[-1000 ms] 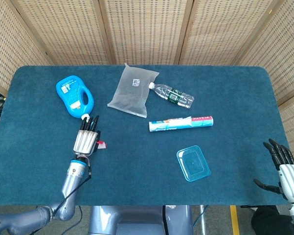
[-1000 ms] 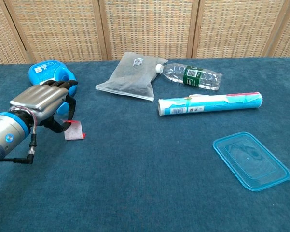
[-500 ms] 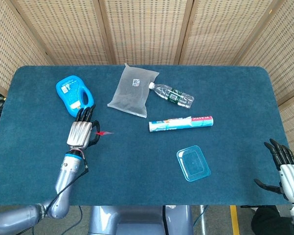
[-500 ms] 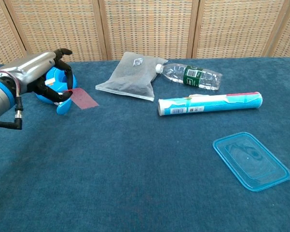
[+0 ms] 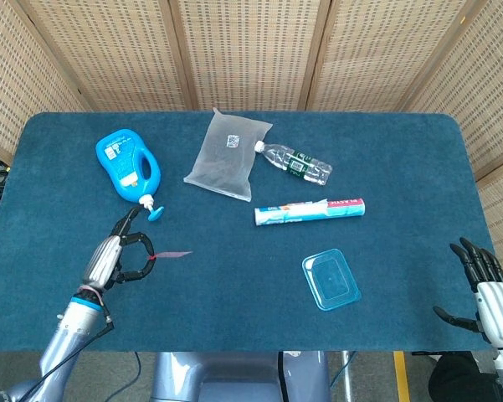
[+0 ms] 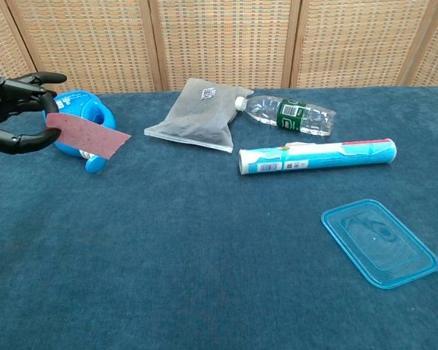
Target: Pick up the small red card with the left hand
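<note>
My left hand (image 5: 117, 254) hangs above the table's left front part and pinches the small red card (image 5: 172, 254) at its left end. In the chest view the left hand (image 6: 14, 109) shows at the far left edge, and the red card (image 6: 87, 135) sticks out flat to the right of the fingers, lifted off the cloth. My right hand (image 5: 484, 285) hangs above the table's front right corner, fingers spread and empty; the chest view does not show it.
On the blue table (image 5: 234, 293) lie a blue detergent bottle (image 5: 127, 166), a grey pouch (image 5: 224, 154), a clear water bottle (image 5: 295, 162), a long tube (image 5: 310, 211) and a clear blue lid (image 5: 330, 280).
The left hand has lifted the red card off the cloth and drawn back toward the front left. The right hand has stayed put.
</note>
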Motion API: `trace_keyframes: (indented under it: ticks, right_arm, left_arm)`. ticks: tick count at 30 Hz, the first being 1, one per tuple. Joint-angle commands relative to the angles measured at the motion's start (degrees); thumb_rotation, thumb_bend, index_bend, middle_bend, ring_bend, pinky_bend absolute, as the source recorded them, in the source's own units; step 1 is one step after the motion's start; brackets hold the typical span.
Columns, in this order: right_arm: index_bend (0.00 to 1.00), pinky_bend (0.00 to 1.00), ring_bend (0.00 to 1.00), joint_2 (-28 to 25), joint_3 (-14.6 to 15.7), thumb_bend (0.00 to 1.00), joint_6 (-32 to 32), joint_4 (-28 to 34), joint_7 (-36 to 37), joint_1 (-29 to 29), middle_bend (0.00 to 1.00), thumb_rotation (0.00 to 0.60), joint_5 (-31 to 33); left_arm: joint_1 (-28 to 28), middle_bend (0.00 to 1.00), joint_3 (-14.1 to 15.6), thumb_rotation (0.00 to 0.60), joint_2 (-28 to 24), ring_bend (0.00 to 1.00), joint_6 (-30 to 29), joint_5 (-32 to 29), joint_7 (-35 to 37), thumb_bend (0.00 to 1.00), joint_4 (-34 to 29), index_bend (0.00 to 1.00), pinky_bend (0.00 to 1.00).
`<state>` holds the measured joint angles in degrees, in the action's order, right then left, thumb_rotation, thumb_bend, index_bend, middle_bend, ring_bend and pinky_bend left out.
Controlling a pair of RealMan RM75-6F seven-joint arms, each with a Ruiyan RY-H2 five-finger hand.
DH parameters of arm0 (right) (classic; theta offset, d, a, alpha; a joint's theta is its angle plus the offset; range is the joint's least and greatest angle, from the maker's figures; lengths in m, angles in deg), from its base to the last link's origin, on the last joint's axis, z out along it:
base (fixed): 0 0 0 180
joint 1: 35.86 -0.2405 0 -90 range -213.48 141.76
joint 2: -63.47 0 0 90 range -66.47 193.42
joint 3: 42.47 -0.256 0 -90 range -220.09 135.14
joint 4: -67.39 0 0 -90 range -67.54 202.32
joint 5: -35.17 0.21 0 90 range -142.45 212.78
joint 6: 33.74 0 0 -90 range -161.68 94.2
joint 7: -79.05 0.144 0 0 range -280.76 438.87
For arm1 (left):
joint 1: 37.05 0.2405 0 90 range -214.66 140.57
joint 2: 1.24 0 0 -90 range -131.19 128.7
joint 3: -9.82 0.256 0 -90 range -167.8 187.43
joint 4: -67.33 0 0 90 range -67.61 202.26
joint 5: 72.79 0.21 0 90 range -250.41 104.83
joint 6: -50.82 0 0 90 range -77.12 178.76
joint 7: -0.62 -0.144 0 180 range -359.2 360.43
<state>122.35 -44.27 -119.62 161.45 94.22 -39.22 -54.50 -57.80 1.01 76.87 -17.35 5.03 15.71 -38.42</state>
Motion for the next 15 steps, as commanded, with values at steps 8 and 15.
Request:
trace_keyframes:
  ticks: [8,15]
  right_arm:
    - [0.00,0.00,0.00,-0.1,0.0,0.00,0.2,0.0,0.1,0.0,0.00,0.600,0.1]
    - [0.00,0.00,0.00,-0.2,0.0,0.00,-0.4,-0.3,0.7,0.3,0.00,0.600,-0.1]
  left_arm:
    - [1.6,0.00,8.8,0.600,-5.4,0.00,5.6,9.8,17.9,0.57,-6.8,0.59,0.00]
    - [1.3,0.00,10.3,0.600,-4.9,0.00,5.8,10.9,19.3,0.57,-7.8,0.59,0.00]
